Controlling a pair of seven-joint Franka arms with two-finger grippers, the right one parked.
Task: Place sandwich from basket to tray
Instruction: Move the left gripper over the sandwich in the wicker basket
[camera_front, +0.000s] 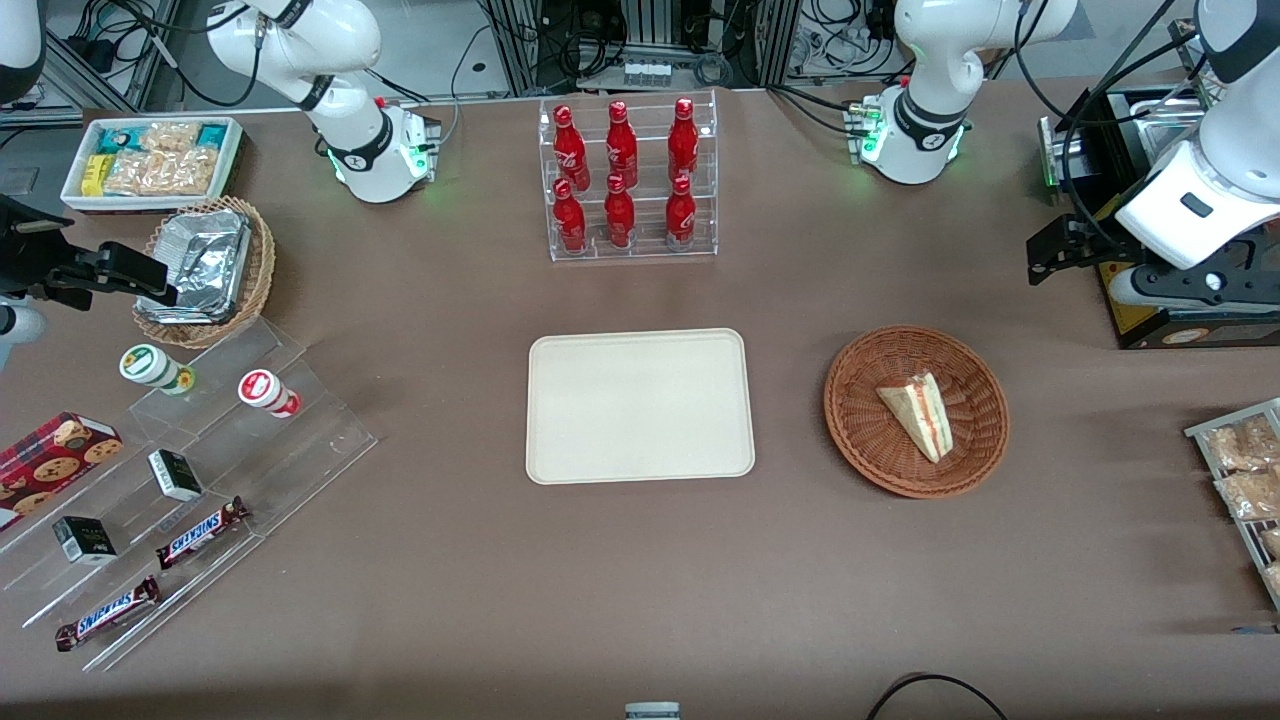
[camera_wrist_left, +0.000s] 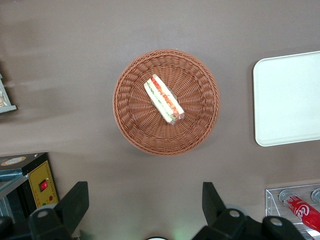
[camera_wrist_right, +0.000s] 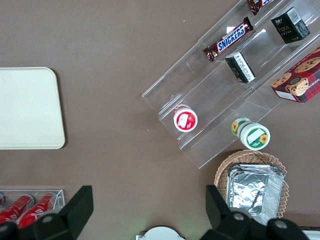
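The hand (camera_wrist_left: 145, 210) hangs empty with its fingers spread wide, high above the worktop (camera_front: 640, 580) and just off the basket (camera_wrist_left: 166, 101). The sandwich (camera_wrist_left: 164, 99) lies inside that basket (filling edge showing). The tray (camera_front: 640, 406) sits bare beside it. This looks like the approach step: next, descend over the wedge and close across its bread faces.

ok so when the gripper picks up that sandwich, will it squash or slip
The sandwich is probably soft: pale bread with filling layers at its edge, so a hard pinch may crush it. It lies loose in the basket, likely light, and may slide. The gripper, open just off the basket, seems wide enough for its thin side.
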